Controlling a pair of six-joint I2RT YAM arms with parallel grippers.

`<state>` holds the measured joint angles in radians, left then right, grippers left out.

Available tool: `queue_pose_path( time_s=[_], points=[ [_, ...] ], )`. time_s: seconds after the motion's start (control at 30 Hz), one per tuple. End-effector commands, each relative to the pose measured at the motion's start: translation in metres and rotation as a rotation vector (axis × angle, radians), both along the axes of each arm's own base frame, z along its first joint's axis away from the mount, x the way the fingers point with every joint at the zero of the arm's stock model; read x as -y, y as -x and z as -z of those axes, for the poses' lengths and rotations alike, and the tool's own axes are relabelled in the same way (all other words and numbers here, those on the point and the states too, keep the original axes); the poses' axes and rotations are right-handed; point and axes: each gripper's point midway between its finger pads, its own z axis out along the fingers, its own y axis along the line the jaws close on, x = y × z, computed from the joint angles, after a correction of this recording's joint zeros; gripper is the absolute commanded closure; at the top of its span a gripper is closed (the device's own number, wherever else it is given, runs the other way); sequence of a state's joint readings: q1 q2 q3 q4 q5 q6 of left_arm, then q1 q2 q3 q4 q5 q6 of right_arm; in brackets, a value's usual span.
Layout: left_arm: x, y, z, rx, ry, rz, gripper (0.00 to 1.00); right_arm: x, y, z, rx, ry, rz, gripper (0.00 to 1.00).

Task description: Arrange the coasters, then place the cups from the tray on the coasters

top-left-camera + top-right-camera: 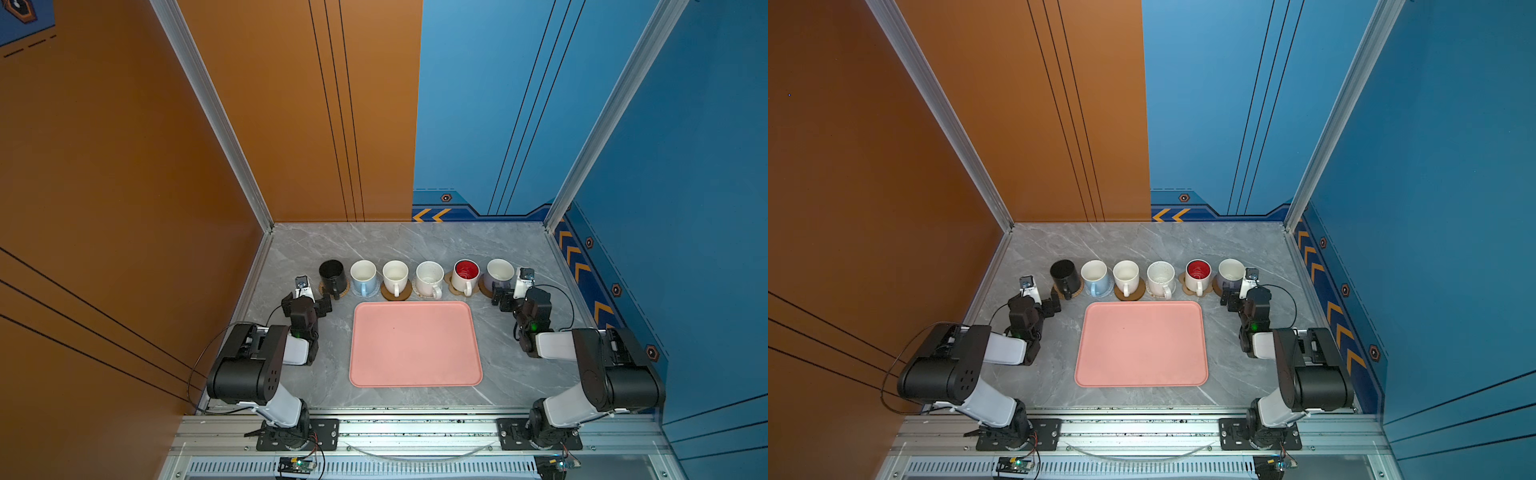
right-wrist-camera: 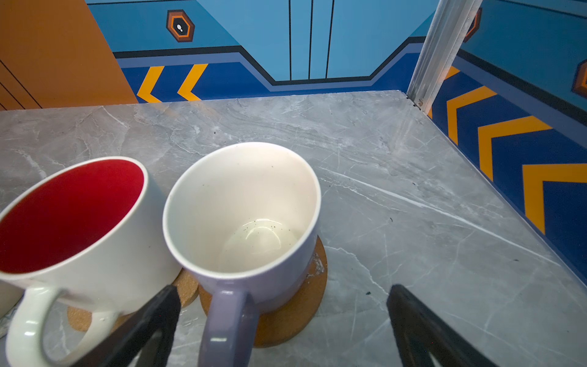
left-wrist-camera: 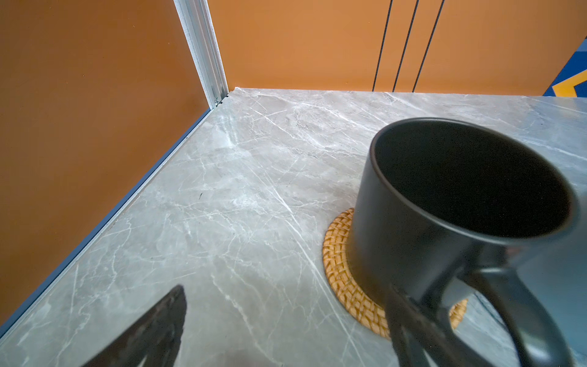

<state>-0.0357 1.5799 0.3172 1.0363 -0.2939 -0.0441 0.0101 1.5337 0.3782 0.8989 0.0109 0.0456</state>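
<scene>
Six cups stand in a row, each on a coaster, behind the empty pink tray (image 1: 415, 345): black (image 1: 332, 274), light blue (image 1: 363, 276), plain white (image 1: 395, 276), speckled (image 1: 429, 277), red-inside (image 1: 465, 275) and lavender (image 1: 498, 272). My left gripper (image 3: 287, 290) is open over bare table, one finger by the handle of the black cup (image 3: 413, 222), which sits on the orange rattan coaster (image 3: 340, 263). My right gripper (image 2: 282, 287) is open. The handle of the lavender cup (image 2: 241, 206) lies unclamped between its fingers, above a brown coaster (image 2: 295, 311).
The grey marble table (image 1: 415, 245) is walled in orange on the left, blue on the right and both colours at the back. Both arm bases sit on the aluminium rail (image 1: 415, 428) along the front edge. The red-inside cup (image 2: 73, 222) nearly touches the lavender one.
</scene>
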Motion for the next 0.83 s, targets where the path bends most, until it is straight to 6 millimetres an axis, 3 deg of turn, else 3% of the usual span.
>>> queue_pose_path(
  time_s=[0.0, 0.8],
  points=[
    [0.0057, -0.007, -0.0053, -0.01, -0.014, 0.032, 0.02, 0.0052, 0.001, 0.004, -0.005, -0.008, 0.025, 0.0],
    [0.0087, -0.0084, -0.0042, -0.02, -0.02, 0.047, 0.02, 0.0057, 0.0011, 0.0044, -0.007, -0.007, 0.027, 0.0]
  ],
)
